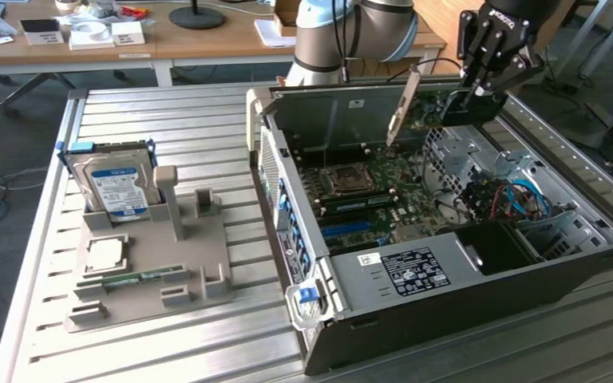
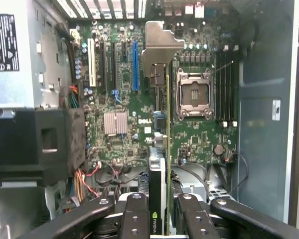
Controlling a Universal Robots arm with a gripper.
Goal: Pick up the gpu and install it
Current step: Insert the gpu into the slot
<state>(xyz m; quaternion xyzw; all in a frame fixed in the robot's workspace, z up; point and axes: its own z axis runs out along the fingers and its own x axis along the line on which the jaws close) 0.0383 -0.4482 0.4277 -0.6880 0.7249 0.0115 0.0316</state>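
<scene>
Above motherboard (image 1: 376, 187), over open case (image 1: 477, 279): gpu (image 1: 405, 105) in pincer (image 1: 464, 102).

A ribbed metal table (image 1: 168, 120) carries a grey parts holder (image 1: 141, 249) beside an open computer case (image 1: 456, 319).

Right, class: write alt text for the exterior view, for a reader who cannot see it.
The robot's fingers hold the gpu over the motherboard of an open computer case on a metal table. On the exterior view's left, a hard drive stands in a grey holder.

"DELL" on motherboard (image 2: 199, 144), Nvidia on gpu (image 2: 157, 194)
</scene>
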